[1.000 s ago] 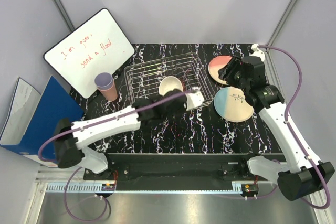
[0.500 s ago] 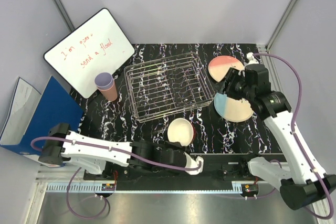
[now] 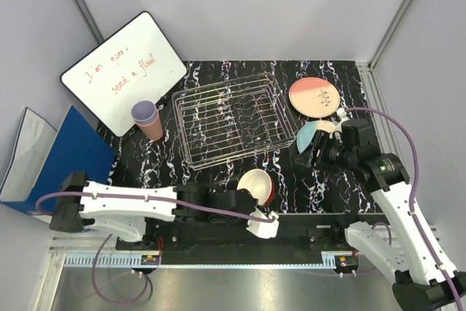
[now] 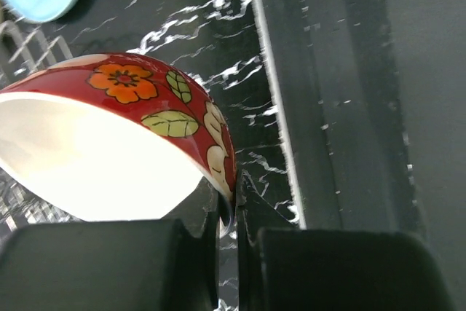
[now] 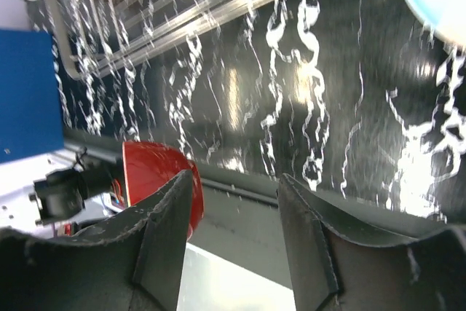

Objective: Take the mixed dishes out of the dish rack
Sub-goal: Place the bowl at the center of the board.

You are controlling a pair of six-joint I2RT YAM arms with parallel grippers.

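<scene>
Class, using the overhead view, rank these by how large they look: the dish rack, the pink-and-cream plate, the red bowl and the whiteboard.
1. Largest: whiteboard and dish rack, too alike to rank.
2. pink-and-cream plate.
3. Smallest: red bowl, which is tilted.

red floral bowl [image 4: 182,100], pink/cream plate [image 3: 313,97], blk marbled table [image 3: 156,159]

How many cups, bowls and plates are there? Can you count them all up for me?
Cups: 2, a lavender cup stacked in a salmon-pink cup
Bowls: 1, the red bowl
Plates: 2, a pink-and-cream plate and a light-blue-and-cream plate, partly hidden by an arm
Total: 5 dishes
</scene>
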